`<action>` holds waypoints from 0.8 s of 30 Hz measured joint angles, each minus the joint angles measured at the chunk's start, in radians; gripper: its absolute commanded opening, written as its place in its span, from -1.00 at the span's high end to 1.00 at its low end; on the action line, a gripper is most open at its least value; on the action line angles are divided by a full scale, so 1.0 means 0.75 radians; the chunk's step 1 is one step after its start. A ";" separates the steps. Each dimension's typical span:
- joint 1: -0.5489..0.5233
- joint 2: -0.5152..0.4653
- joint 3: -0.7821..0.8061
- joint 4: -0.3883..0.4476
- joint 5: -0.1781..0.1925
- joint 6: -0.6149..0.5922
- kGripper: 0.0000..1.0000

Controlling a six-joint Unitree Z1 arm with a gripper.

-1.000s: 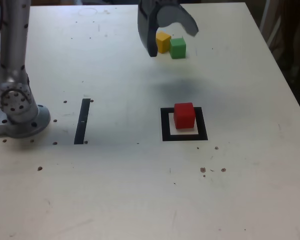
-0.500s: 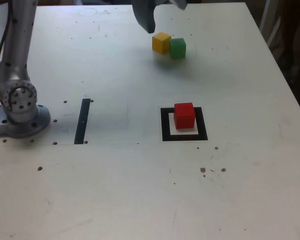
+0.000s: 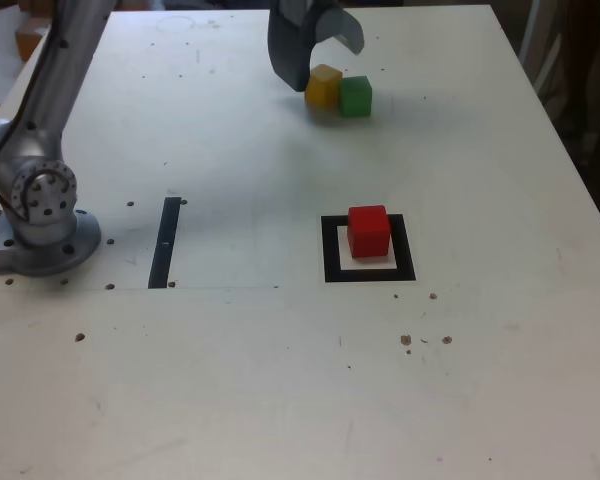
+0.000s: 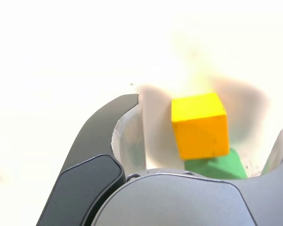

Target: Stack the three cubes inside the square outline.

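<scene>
Exterior view: dark gripper [image 3: 325,62], jaws spread, has dropped back over small yellow cube [image 3: 323,85] at 12 o'clock, green cube [image 3: 356,96] touching it. Red cube [image 3: 369,230] sits in black square outline [image 3: 330,250], centre. Pick imminent, I judge.

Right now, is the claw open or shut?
Open: in the wrist view the claw has its jaws spread wide, with the yellow cube loose between them.

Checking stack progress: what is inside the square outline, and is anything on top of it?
Only the red cube stands inside the square outline, nothing on top of it. It hides part of the white centre. The yellow cube and green cube sit far off.
</scene>
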 measured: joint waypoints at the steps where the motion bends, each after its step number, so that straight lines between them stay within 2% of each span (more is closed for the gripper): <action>1: 0.000 0.002 -0.003 0.000 0.000 -0.002 -0.92; 14: 0.023 0.031 0.011 -0.001 -0.003 -0.032 -0.72; 19: 0.012 0.062 0.012 -0.024 -0.030 -0.043 -0.68; 24: -0.003 0.075 0.007 -0.032 -0.035 -0.060 -0.45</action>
